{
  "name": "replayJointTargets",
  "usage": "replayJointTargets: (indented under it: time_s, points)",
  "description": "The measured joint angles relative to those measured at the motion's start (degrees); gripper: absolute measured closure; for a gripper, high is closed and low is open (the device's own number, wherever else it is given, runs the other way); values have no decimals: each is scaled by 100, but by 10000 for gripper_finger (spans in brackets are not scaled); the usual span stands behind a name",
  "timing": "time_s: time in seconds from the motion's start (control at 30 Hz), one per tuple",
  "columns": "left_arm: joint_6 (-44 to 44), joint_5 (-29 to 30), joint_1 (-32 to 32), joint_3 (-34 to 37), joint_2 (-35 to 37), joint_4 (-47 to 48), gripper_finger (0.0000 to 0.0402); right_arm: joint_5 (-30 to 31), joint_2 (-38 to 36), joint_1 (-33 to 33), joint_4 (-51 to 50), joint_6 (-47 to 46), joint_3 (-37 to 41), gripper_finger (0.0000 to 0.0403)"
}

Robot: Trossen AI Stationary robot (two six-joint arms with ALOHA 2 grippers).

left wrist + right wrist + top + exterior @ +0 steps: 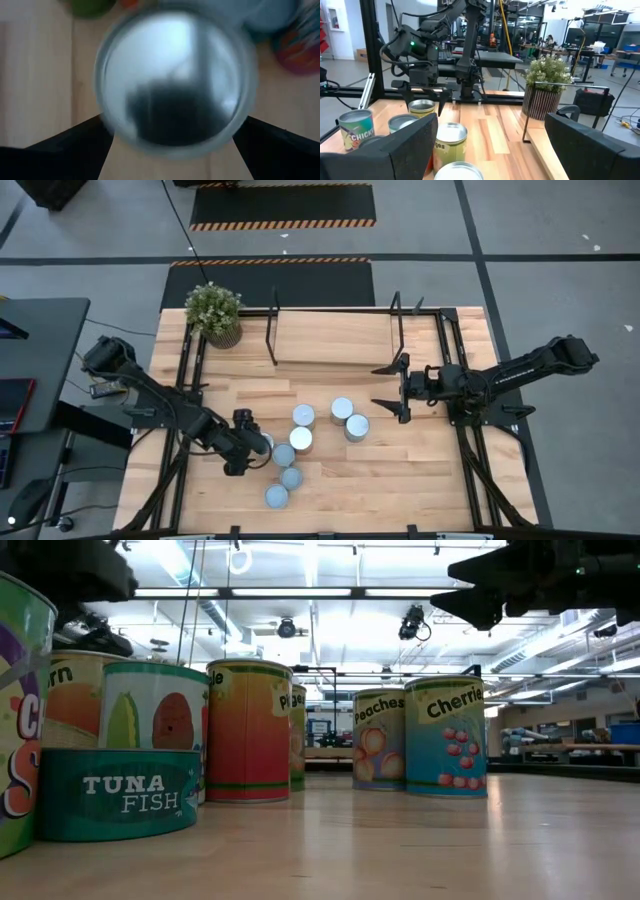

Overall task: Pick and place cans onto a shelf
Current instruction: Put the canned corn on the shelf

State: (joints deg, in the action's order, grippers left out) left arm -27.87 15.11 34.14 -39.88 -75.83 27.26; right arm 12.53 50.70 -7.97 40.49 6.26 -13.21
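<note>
Cans (300, 440) stand in a loose cluster on the wooden table (420, 470), near its middle and toward the front edge; seven silver tops can be counted from above, and an eighth may sit hidden under the left arm. All stand upright. The shelf (335, 338) sits at the back of the table, its plank bare between the black rods, with the potted plant (214, 313) just beside its left end.

The left gripper (258, 446) is low at the left edge of the cluster, its fingers spread wide on either side of one can (175, 87). That can's shiny top fills the left wrist view, with a dark finger (65, 150) showing at each side; whether the pads touch the can's wall cannot be told from this blurred view.

The right gripper (385, 388) hangs above the table right of the cluster, well apart from the nearest can, jaws parted and empty. From the low view, labels read tuna fish (118, 795), peaches (379, 739) and cherries (446, 737).
</note>
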Motion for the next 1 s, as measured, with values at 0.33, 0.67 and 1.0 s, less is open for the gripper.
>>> replayJointTargets:
  time_s: [0.33, 0.67, 1.0]
  points:
    - [158, -251, -287, -2, 7, -631, 10, 0, 0, 0, 18, -57, 0, 27]
    - [116, -338, -285, -2, 7, -629, 57, 0, 0, 0, 18, -115, 0, 27]
    - [-298, -617, -749, -474, 214, 520, 87, -2, -2, 104, 101, -152, 2, 27]
